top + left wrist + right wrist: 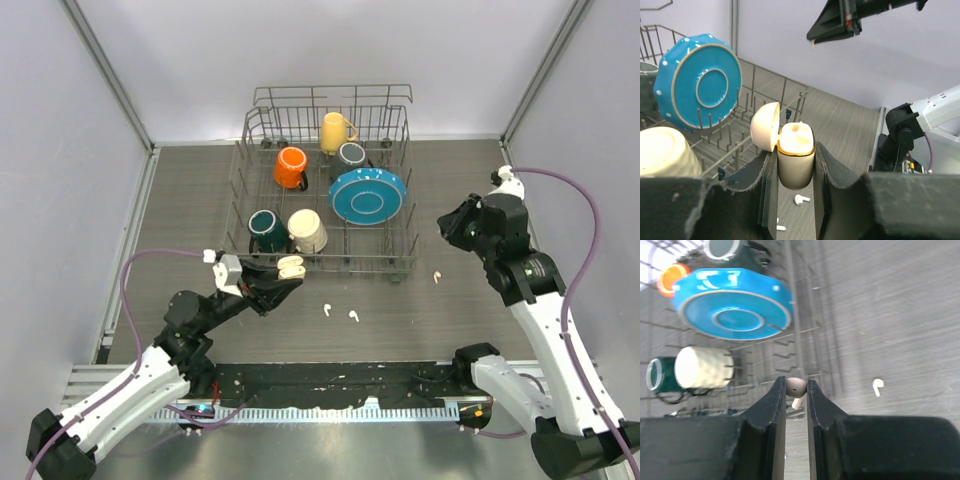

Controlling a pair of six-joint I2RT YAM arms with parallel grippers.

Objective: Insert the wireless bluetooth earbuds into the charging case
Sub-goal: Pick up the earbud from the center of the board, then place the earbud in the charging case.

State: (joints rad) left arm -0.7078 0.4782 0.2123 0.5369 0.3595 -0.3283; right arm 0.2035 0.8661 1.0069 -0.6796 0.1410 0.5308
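The wireless bluetooth earbuds (327, 310) are split up. Nearest us, two lie side by side but apart on the open desk (200, 200), between the arms' bases and the front rail of the dish rack (330, 268). A third earbud (436, 277) lies alone to the right, just off the rack's front corner.

The left claw (796, 170) is shut tight on the charging case (796, 142) and holds it upright above the desk, close to the rack's front rail. The lid is swung open to the side. Its fingers (765, 175) hold the case by its sides.

The right claw (452, 222) hangs in the air right of the rack, well apart from the case. It is pinched on the fourth earbud (796, 386), whose head sits between the fingertips and whose stem points down. From above, the claw's own body hides this earbud.

That side of the desk carries only the third earbud, up to the wall.

Farther back, the rack holds a blue plate (368, 195) on edge, a cream mug (307, 230), a dark green mug (267, 230), an orange mug (291, 167), a grey mug (352, 153) and a yellow mug (335, 130). Its rear rail stands near the back wall.
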